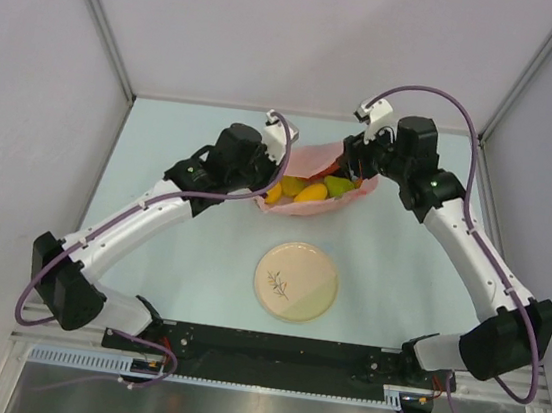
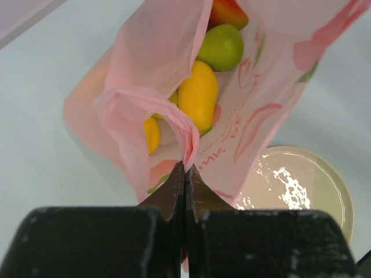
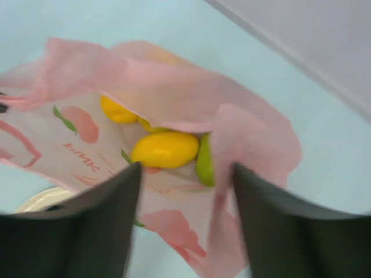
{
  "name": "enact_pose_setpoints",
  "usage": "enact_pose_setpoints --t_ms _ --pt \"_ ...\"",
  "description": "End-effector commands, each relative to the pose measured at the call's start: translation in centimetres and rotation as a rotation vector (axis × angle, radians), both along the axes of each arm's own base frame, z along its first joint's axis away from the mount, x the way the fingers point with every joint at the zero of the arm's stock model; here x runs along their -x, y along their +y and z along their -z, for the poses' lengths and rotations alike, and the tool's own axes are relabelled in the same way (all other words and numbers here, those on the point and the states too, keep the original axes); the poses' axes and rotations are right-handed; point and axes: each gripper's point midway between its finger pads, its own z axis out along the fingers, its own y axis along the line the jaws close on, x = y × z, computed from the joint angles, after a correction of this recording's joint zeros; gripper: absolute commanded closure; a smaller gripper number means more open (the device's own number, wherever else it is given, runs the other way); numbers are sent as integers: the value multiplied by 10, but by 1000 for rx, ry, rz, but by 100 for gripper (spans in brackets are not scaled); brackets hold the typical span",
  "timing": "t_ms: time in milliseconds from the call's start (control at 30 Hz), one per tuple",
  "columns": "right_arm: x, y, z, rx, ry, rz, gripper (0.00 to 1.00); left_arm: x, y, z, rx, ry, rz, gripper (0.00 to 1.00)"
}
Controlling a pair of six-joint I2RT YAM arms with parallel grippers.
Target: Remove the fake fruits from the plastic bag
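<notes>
The left claw [image 2: 184, 174] is fully shut, its two tips pressed together on a thin fold at the rim of the pink bag [image 2: 156, 52], and nothing else is in its grip. Opposite it, the right claw [image 3: 185, 197] is about half open and closing with nothing held, its jaws on either side of the bag's far rim and the mouth of the bag gaping in front of it. Inside that mouth lie the fruits: a long yellow fruit [image 2: 198, 95] in the middle, a smaller yellow one [image 2: 152, 134] lower down beside the pinched fold, a round green fruit [image 2: 221, 46] touching the long yellow one, and a red piece [image 2: 229, 11] beyond that. None of them is out of the bag yet. The bag itself rests on the table [image 1: 163, 142] near the middle of its far edge, between the two claws, while the plate [image 1: 296, 282] sits apart from it towards the near edge. The risk from here, as I judge it, is the thin plastic: the left claw has only a small fold, which could slide out or tear if pulled, letting the mouth fall shut. The right claw could also close on loose plastic rather than fruit, and the glossy rounded fruits may squirt from its jaws or roll across the table. By count: two claws, one bag, one plate, two yellow fruits seen plainly with perhaps a third behind them, one green, one red; anything deeper in the bag is hidden.
</notes>
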Motion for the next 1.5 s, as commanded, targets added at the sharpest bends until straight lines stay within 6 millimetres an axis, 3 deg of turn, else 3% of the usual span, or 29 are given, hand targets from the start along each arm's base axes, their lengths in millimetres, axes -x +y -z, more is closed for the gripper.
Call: enact_pose_setpoints --t_ms 0,33,67,167,267,367,500,600,667,700,733,800,833,867,933,1000,1067,1167,1200,1300,1400,1467 --pt "0 36 3 -14 -26 -193 49 -18 15 6 61 25 -216 100" --pt "-7 41 34 17 39 -213 54 -22 23 8 56 23 -263 100" --pt "-7 44 50 39 73 -236 63 -21 26 5 69 23 -280 100" --pt "-12 45 105 162 141 -295 72 -21 36 2 83 31 -317 100" --pt "-4 37 144 237 209 -294 71 -23 40 1 96 21 -335 100" --pt "5 20 164 325 240 -229 67 -23 44 -3 89 -5 -328 100" --pt "-11 -26 148 378 208 -20 67 -19 53 -2 84 -10 -337 100" --pt "-24 -70 131 387 189 136 64 -12 55 13 72 18 -327 100" --pt "-24 -87 118 379 172 181 54 -6 56 25 73 48 -330 100" --pt "-21 -87 100 359 131 179 48 -4 55 27 76 55 -325 100" --pt "-16 -84 89 348 109 162 35 -2 53 29 86 68 -318 100" --pt "-4 -55 59 305 29 59 23 -1 52 28 100 76 -319 100" --pt "5 -44 30 265 -51 22 15 -1 50 25 112 74 -315 100" --pt "19 -20 15 237 -101 -55 11 -3 49 19 122 61 -315 100" --pt "35 8 -13 152 -178 -151 1 -7 49 12 123 38 -321 100" --pt "45 28 -21 60 -163 -191 0 -13 48 2 127 11 -321 100" --pt "43 44 -10 37 -126 -240 10 -15 46 -4 135 -2 -320 100" --pt "36 60 19 80 -93 -302 31 -14 45 -16 153 -16 -307 100" --pt "33 63 23 108 -115 -331 44 -14 45 -19 151 -25 -302 100" --pt "27 69 45 195 -135 -413 62 -16 48 -29 145 -62 -301 100" --pt "21 70 73 275 -120 -472 76 -20 48 -45 148 -110 -286 100" --pt "17 71 93 311 -90 -490 78 -20 46 -50 149 -126 -266 100"
